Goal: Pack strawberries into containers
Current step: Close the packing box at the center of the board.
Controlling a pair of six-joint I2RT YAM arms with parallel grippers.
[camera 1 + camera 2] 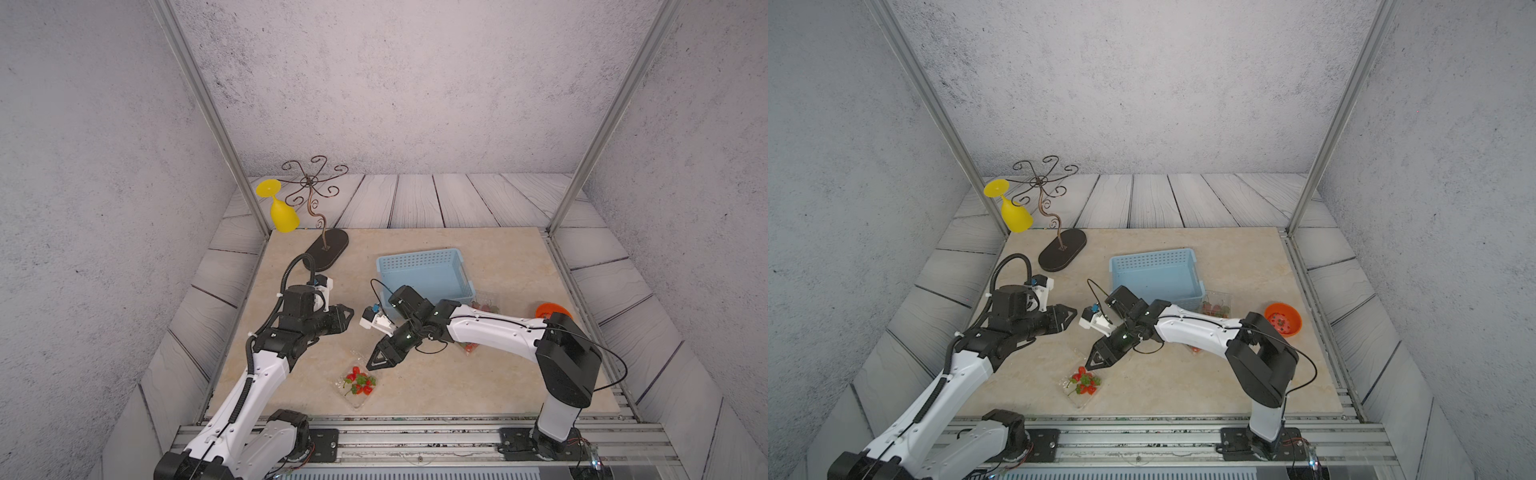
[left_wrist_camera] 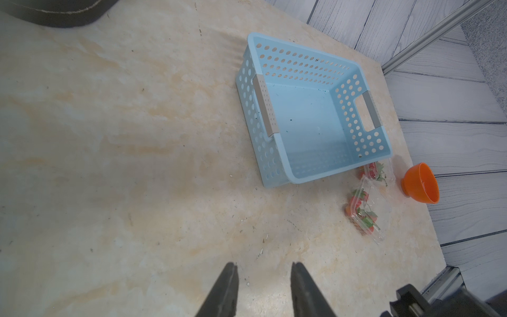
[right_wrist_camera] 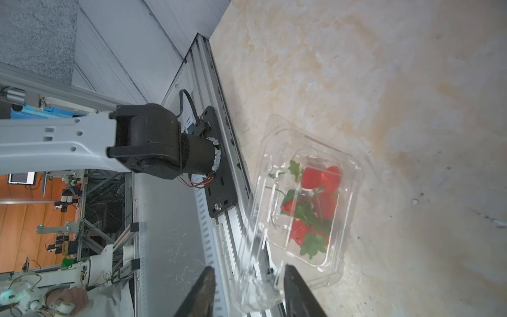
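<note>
A clear container [image 1: 358, 388] [image 1: 1084, 388] holding several strawberries [image 3: 319, 178] sits near the table's front edge, its lid [image 3: 255, 247] tipped up. My right gripper [image 1: 369, 366] [image 1: 1088, 365] [image 3: 248, 267] is open just behind it. The lid's edge stands between the jaws and touches one finger. My left gripper [image 1: 351, 311] [image 1: 1074, 311] [image 2: 263, 264] hovers open and empty over bare table at the left. Two more containers with strawberries lie at the right: one [image 1: 487, 305] [image 2: 374, 173] beside the basket, the other [image 1: 1196, 349] [image 2: 362, 216] partly under my right arm.
A light blue perforated basket [image 1: 419, 257] [image 2: 301, 66] stands empty behind the right arm. An orange bowl [image 1: 1283, 318] [image 2: 419, 182] sits at the right edge. At the back left, a wire stand on a dark base [image 1: 326, 249] carries a yellow glass [image 1: 284, 214].
</note>
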